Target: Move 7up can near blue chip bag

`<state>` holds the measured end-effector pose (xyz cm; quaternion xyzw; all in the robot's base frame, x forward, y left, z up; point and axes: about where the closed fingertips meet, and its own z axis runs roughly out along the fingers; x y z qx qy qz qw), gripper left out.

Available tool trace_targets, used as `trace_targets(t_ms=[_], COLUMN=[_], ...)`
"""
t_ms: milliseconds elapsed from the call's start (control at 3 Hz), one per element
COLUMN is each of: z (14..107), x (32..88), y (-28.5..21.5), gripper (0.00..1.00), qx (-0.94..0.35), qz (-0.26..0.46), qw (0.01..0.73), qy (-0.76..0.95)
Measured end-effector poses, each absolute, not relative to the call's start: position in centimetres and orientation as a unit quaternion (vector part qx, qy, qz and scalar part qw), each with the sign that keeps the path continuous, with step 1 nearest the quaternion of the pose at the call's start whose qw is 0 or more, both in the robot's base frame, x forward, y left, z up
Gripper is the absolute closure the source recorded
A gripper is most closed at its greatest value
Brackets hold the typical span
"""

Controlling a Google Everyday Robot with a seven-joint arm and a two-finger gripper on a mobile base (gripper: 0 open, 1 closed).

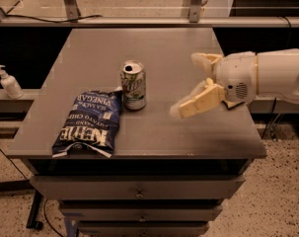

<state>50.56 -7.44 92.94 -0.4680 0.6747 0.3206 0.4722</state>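
The 7up can [133, 85] stands upright on the grey table [154, 48], silver-white and green with an open silver top. It touches or nearly touches the right edge of the blue chip bag [88, 121], which lies flat with white "Kettle" lettering. My gripper [191, 85] is to the right of the can, well apart from it, above the table's right part. Its cream fingers [201, 101] are spread apart and hold nothing.
A white pump bottle [9, 82] stands on a ledge left of the table. Drawers [139, 194] sit under the tabletop. A metal rail and frame posts run behind the table's far edge. The floor is speckled.
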Motion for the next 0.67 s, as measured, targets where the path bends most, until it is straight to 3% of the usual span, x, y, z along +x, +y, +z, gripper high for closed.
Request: trace_targets(t_ms=[333,667], z=[94.3,94.4], x=[48.8,48.3], y=[-11.8,-13.1], gripper=[0.0,0.0], qx=[-0.44,-0.431], qz=[0.286,0.278], qw=[0.511,0.516], qy=[0.681,0.686])
